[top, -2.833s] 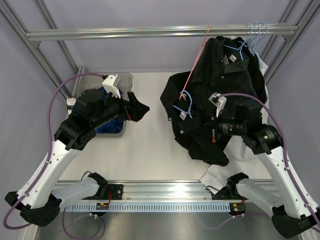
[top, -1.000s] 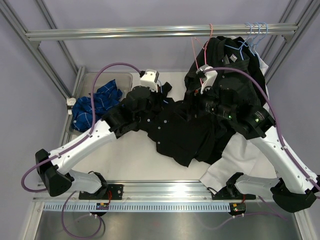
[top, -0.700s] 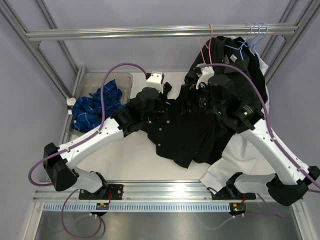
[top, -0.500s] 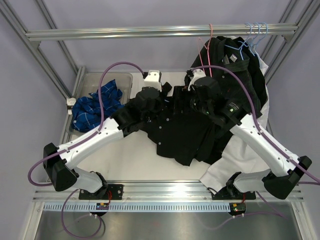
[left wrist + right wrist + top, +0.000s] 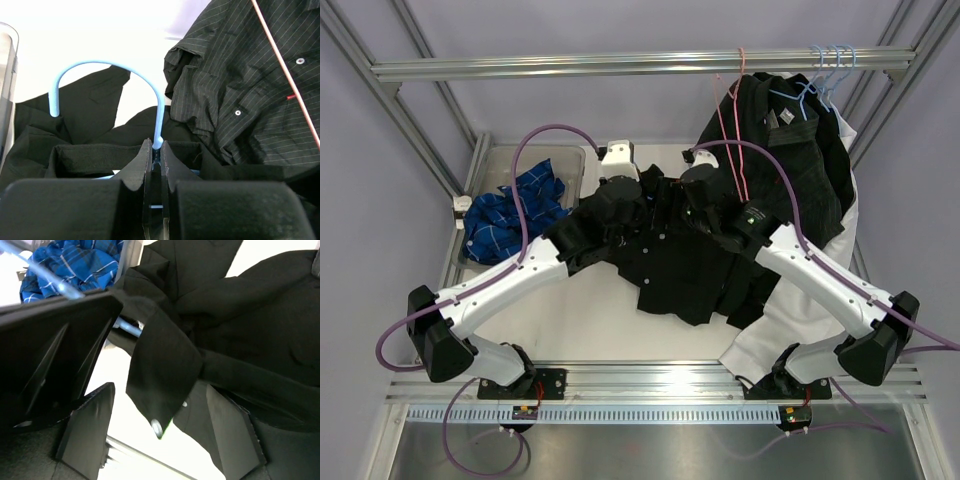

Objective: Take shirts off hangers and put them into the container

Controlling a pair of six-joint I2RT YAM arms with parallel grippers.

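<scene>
1. Swinging across from the hung clothes, the right arm had come to the middle of the worktop (image 5: 605,320), right beside the left one, over the black shirt (image 5: 685,265) sprawled there
2. Left end effector (image 5: 156,150) was clenched on the neck of the light blue hanger (image 5: 159,120), hook standing up above it, collar bunched around it
3. Right end effector (image 5: 159,405) was released, jaws wide, with a buttoned flap of that shirt dangling between them, unpinched
4. Blue plaid shirt (image 5: 515,205) lay in the container (image 5: 575,155), while more dark shirts (image 5: 800,150) hung from the rail (image 5: 620,65)
5. Judging by the drape, the cloth looked light and limp and likely to snag on the wire shoulders. A thick fold near the collar seemed the best hold, with the stiff hanger neck kept pinned
</scene>
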